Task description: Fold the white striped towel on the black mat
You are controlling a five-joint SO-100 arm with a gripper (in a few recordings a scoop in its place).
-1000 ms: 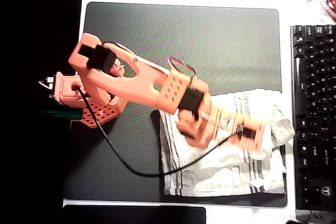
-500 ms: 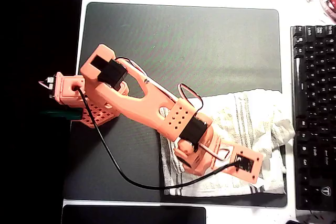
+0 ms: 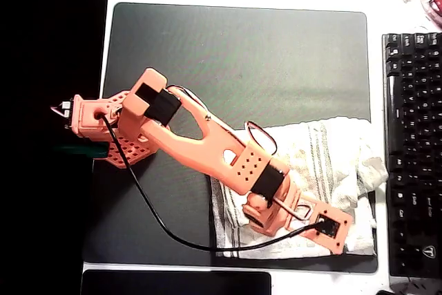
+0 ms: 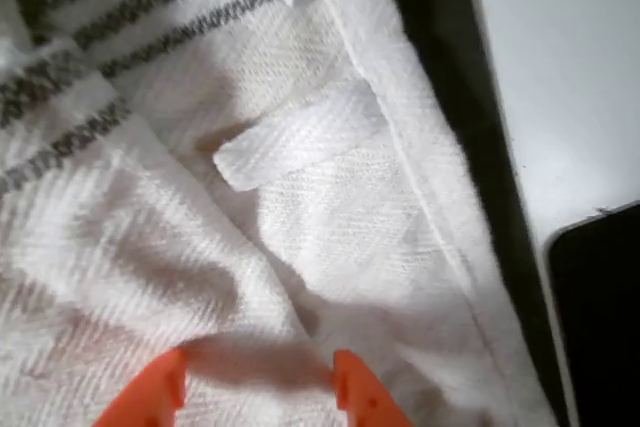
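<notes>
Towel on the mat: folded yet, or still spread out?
Not neatly folded. The white striped towel lies rumpled on the black mat, its right edge bunched up. The hand hovers open just above the cloth.

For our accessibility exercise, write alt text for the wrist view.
Two orange fingertips stand apart just above the wrinkled white striped towel, near its small white tag. Grey stripes cross the top left; the black mat edges the towel on the right.

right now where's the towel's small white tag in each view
overhead view: I can't pick out the tag; the arm covers the towel's lower right part.
wrist view: the tag lies upper centre, tilted, above the gripper.
shared landmark: the stripes near the towel's edge, with the black mat beyond it.
</notes>
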